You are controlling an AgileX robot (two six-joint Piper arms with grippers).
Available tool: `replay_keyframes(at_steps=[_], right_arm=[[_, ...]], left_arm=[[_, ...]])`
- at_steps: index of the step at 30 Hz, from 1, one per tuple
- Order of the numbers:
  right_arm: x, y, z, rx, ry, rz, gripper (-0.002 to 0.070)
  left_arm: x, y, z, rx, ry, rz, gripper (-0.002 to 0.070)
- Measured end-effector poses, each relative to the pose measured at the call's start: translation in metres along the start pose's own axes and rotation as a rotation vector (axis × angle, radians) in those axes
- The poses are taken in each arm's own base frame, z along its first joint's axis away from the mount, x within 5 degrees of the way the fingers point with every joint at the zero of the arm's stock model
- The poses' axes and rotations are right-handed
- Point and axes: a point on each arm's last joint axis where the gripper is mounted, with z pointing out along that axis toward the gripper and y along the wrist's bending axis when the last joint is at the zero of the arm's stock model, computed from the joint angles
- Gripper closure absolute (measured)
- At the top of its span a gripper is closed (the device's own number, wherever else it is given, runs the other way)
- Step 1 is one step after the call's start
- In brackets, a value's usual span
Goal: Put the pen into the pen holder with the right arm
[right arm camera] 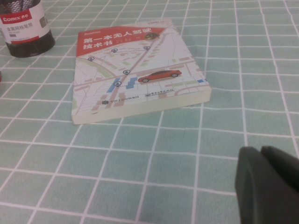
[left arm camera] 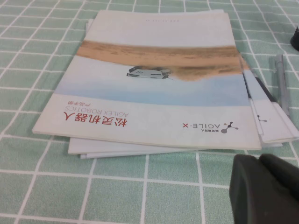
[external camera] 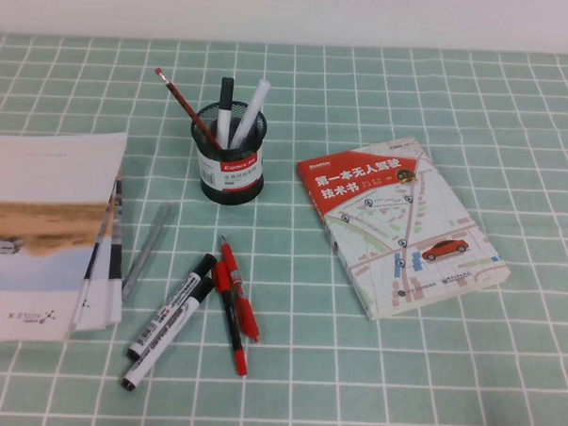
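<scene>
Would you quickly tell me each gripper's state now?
Left gripper: by the booklets, closed and empty.
Right gripper: near the book, closed and empty.

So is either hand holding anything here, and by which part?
Nothing is held. The pen lies on the table among the markers. The left hand is near the booklets, the right hand near the book.

1. Setting: an office-style desk arranged as a robot test bench.
2. Surface: green-and-white checked tablecloth (external camera: 503, 374) fills the frame; plain pale wall along the top edge.
3. Stationery: pen holder (external camera: 231, 157) upper centre; loose markers (external camera: 171, 318) lower centre.
4. Print matter: AgileX Robotics brochures (left arm camera: 154, 84) at left edge; book (external camera: 400, 222) with map cover right of centre.
</scene>
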Motion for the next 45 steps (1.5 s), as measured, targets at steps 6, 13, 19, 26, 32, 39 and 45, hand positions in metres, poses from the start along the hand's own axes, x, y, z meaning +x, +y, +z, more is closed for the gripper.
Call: replay_keyframes(at_steps=[6, 13, 19, 26, 32, 39, 45], right_arm=[[0.000, 0.000, 0.000, -0.001, 0.000, 0.002, 0.0696], [0.000, 0.000, 0.000, -0.001, 0.000, 0.003, 0.0696], [0.000, 0.001, 0.000, -0.006, -0.002, 0.017, 0.0696], [0.000, 0.001, 0.000, -0.014, -0.004, 0.040, 0.0696], [-0.002, 0.002, 0.000, -0.021, -0.026, 0.076, 0.0696], [-0.015, 0.002, -0.001, -0.047, -0.158, 0.309, 0.0696], [-0.023, -0.001, -0.003, -0.064, -0.256, 0.555, 0.0696]], left_arm=[[0.000, 0.000, 0.000, 0.000, 0.000, 0.000, 0.0679], [0.000, 0.000, 0.000, 0.000, 0.000, 0.000, 0.0679], [0.000, 0.000, 0.000, 0.000, 0.000, 0.000, 0.0679], [0.000, 0.000, 0.000, 0.000, 0.000, 0.000, 0.0679], [0.000, 0.000, 0.000, 0.000, 0.000, 0.000, 0.0679], [0.000, 0.000, 0.000, 0.000, 0.000, 0.000, 0.0679], [0.000, 0.000, 0.000, 0.000, 0.000, 0.000, 0.0679]])
